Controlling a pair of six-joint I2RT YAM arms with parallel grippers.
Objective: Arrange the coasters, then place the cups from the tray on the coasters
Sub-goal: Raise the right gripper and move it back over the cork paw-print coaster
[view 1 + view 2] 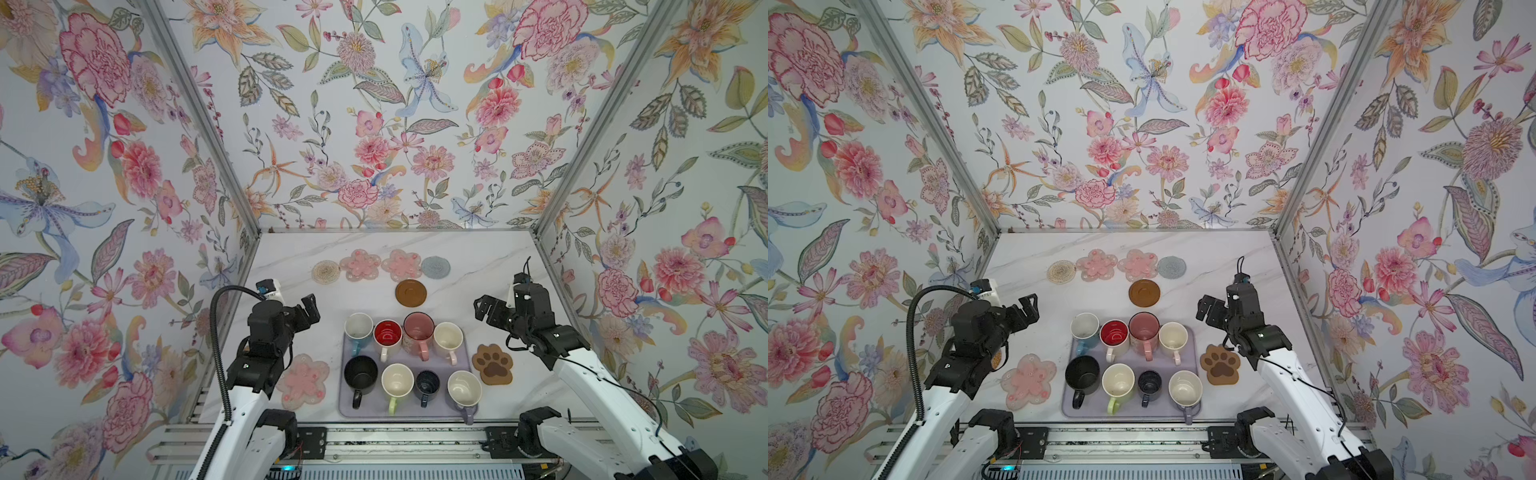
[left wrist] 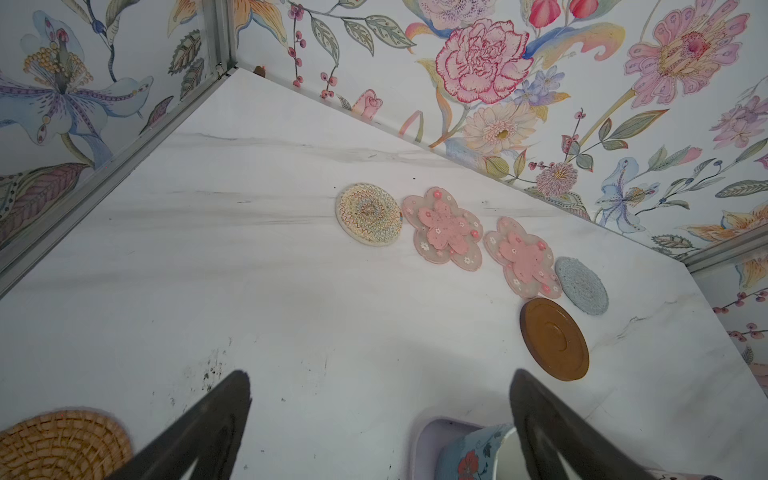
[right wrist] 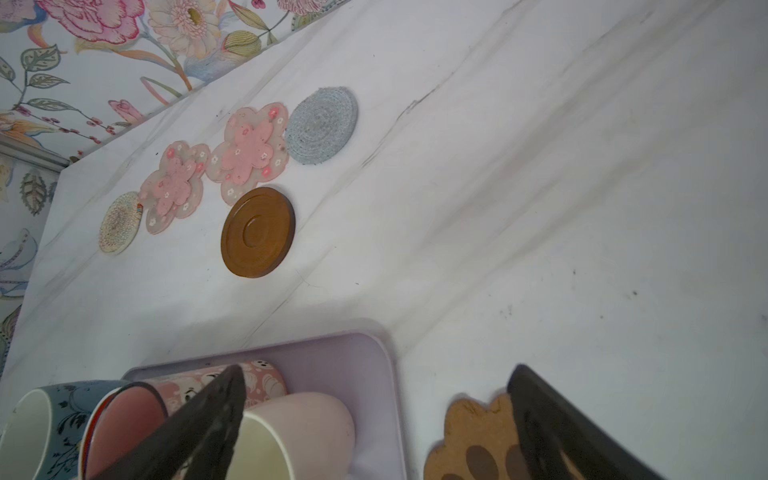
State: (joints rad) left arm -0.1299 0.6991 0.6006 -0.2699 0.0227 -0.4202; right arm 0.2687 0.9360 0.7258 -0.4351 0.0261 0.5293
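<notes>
1. The left fingers and right fingers are spread wide, empty, above the desk.
2. All eight cups stand on the lavender tray, near the front.
3. Four coasters line the far side; the brown disc lies just before them, the paw-print right of the tray, a pink flower left.

Both arms pair glossy white shell links with black joint housings. The left arm carries a ribbed black cable conduit ending at a blue-and-white connector. The right arm trails a thin black wire. The fingers are black and tapering.
</notes>
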